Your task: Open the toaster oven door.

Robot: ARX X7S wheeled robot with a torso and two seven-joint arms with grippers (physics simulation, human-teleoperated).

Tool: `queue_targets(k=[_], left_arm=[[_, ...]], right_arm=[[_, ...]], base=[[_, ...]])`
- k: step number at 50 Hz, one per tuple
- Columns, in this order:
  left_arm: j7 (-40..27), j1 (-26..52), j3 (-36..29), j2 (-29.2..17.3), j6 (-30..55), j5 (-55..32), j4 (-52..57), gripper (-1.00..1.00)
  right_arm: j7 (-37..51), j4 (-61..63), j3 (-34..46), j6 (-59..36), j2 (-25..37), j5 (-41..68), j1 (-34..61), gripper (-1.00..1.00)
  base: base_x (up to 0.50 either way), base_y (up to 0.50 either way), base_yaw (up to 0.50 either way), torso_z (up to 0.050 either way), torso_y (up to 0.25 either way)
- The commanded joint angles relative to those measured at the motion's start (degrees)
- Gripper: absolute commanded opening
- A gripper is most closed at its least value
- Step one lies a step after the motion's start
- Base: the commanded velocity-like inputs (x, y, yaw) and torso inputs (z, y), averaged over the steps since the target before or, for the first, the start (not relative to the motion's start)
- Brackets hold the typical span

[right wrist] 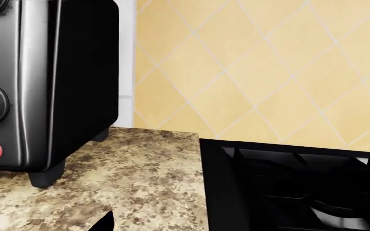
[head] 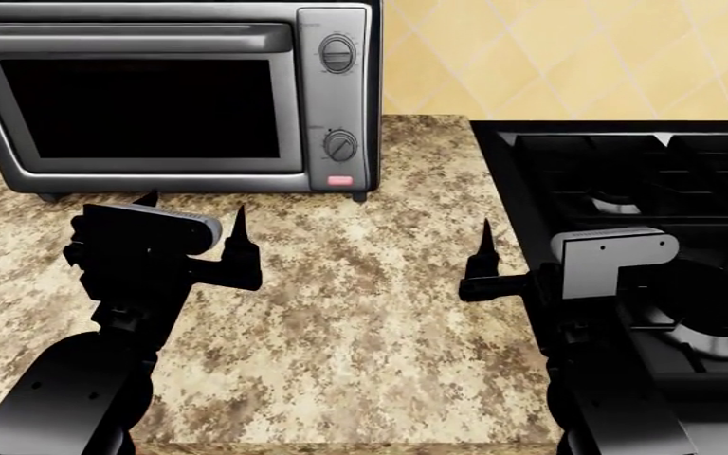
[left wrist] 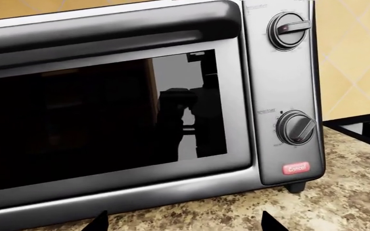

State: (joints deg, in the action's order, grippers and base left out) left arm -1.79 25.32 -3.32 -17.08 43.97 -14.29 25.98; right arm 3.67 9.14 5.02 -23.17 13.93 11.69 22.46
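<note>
The silver toaster oven (head: 338, 95) stands at the back left of the counter. Its door (head: 149, 104) is closed, with a dark glass window and the bar handle (head: 124, 38) along its top edge. In the left wrist view the door (left wrist: 95, 120) and handle (left wrist: 108, 29) fill the picture, with two knobs and a red button (left wrist: 296, 168) beside them. My left gripper (head: 192, 210) is open and empty, a short way in front of the door's lower edge. My right gripper (head: 531, 239) is open and empty at the stove's left edge. Only one right fingertip (right wrist: 104, 222) shows.
A black gas stove (head: 643, 180) fills the right side, butted against the speckled granite countertop (head: 364, 322). A yellow tiled wall (head: 567, 57) rises behind. The counter's front edge runs along the bottom of the head view.
</note>
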Motion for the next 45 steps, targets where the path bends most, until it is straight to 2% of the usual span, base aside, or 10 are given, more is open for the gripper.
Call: queue_targets(k=[1,9,12,22,25,27,31,38,45], left_arm=[[-0.2,-0.1,-0.3,-0.1,-0.2,-0.1,-0.1,1.0],[0.6,0.2,-2.2,-2.1,-0.9,1.2,-0.2,1.0],[1.8,1.2,-4.4,-5.5,-1.0,3.4,-0.3,1.0],[7.2,7.7,-13.7,-21.6,3.4,13.0,2.9,1.0],[7.9,8.2,-14.8,-23.3,3.5,14.0,3.2,1.0],[9.9,9.5,-17.3,-27.3,4.1,16.2,3.8,1.0],[13.6,13.7,-21.1,-31.9,4.4,19.2,3.6,1.0],[21.0,22.4,-28.8,-36.6,3.2,24.6,2.5,1.0],[27.6,30.3,-34.7,-37.7,-1.8,28.2,-1.5,1.0]], right_arm=[[0.1,-0.4,0.1,0.4,0.1,0.3,-0.1,1.0],[0.4,-0.2,0.1,1.1,0.1,0.5,-0.4,1.0],[0.4,-0.4,0.0,1.3,0.2,0.7,-0.6,1.0],[0.0,-1.0,0.4,1.9,0.1,1.3,-1.0,1.0],[0.0,-1.0,0.5,2.0,0.1,1.4,-1.0,1.0],[0.0,-1.0,0.6,2.1,0.1,1.4,-1.2,1.0],[-0.1,-1.2,0.7,2.3,0.0,1.6,-1.2,1.0],[-0.2,-1.7,0.7,2.9,0.0,2.0,-1.3,1.0],[-0.1,-1.2,0.7,2.5,0.1,2.5,-1.3,1.0]], base=[[0.25,0.0,0.0,0.0,0.0],[0.0,0.0,0.0,0.0,0.0],[0.0,0.0,0.0,0.0,0.0],[0.0,0.0,0.0,0.0,0.0],[0.0,0.0,0.0,0.0,0.0],[0.0,0.0,0.0,0.0,0.0],[0.0,0.0,0.0,0.0,0.0],[0.0,0.0,0.0,0.0,0.0],[0.0,0.0,0.0,0.0,0.0]])
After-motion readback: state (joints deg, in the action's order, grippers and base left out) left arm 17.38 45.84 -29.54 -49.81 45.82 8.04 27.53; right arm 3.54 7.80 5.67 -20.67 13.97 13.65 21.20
